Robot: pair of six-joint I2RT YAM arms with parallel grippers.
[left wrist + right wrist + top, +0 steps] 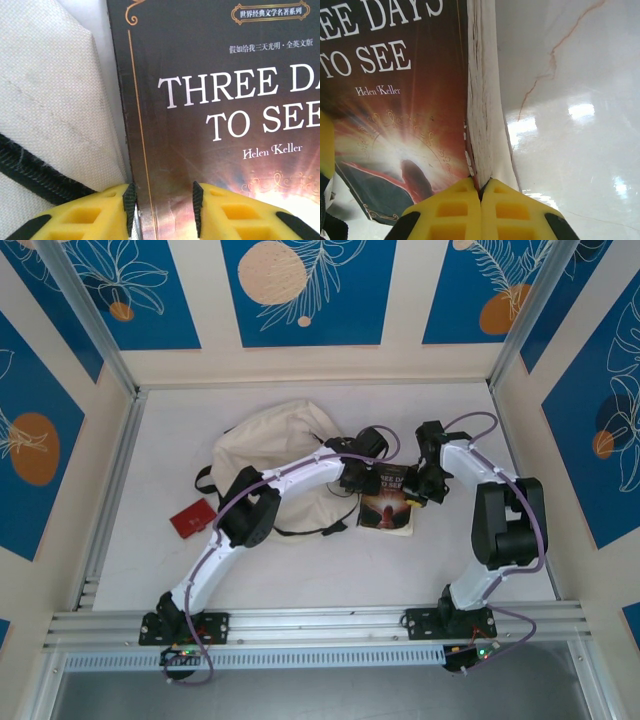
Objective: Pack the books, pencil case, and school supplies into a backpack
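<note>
Engaging book [388, 508] beside backpack [270, 445], frame centre.
Holding left jaws spread over spine, right jaws pressed together at page edge.

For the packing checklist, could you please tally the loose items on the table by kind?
Cream canvas backpack: 1
Three Days to See book: 1
Small red flat item: 1
Total: 3

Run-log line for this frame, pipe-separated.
left gripper: open, over book spine edge | right gripper: shut at page edge, grip unclear | backpack: beside book | red item: on table
</note>
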